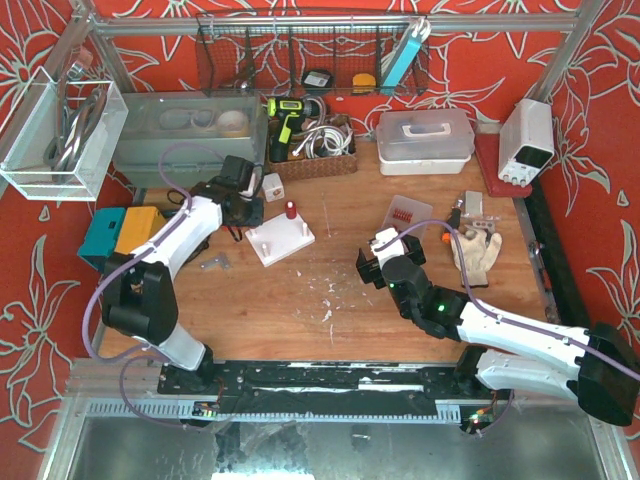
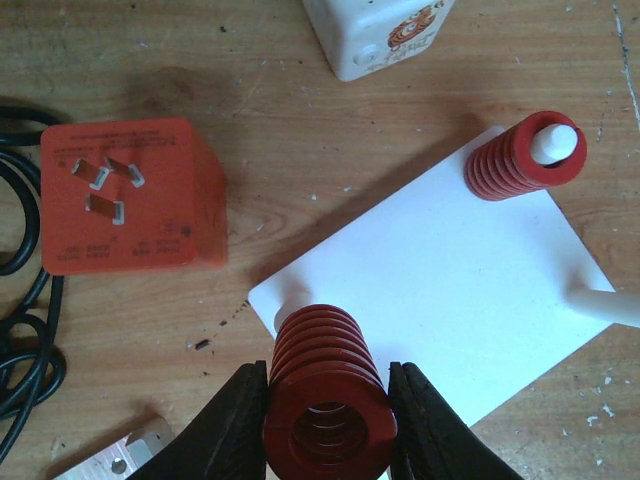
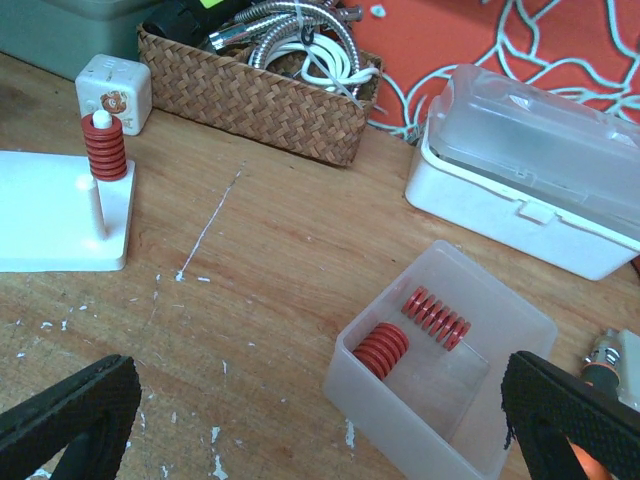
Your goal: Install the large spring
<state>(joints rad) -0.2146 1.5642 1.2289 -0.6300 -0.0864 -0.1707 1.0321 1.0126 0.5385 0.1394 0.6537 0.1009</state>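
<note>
My left gripper (image 2: 328, 425) is shut on a large red spring (image 2: 320, 350), its black fingers (image 2: 225, 430) pressing both sides. The spring's far end is in the air by a white peg (image 2: 284, 312) at the near corner of the white base plate (image 2: 430, 270). A second red spring (image 2: 522, 160) sits on the far peg; a third peg (image 2: 605, 305) is bare. In the top view the left gripper (image 1: 243, 212) is at the plate's (image 1: 282, 243) left edge. My right gripper (image 3: 320, 440) is open and empty, above a clear box (image 3: 470, 440) holding two red springs (image 3: 380, 350).
An orange plug adapter (image 2: 125, 195), a black cable (image 2: 20, 300), a white cube (image 2: 380, 35) and a metal bracket (image 2: 110, 460) lie around the plate. A wicker basket (image 3: 250, 90) and white lidded box (image 3: 530, 180) stand behind. A glove (image 1: 478, 250) lies at right.
</note>
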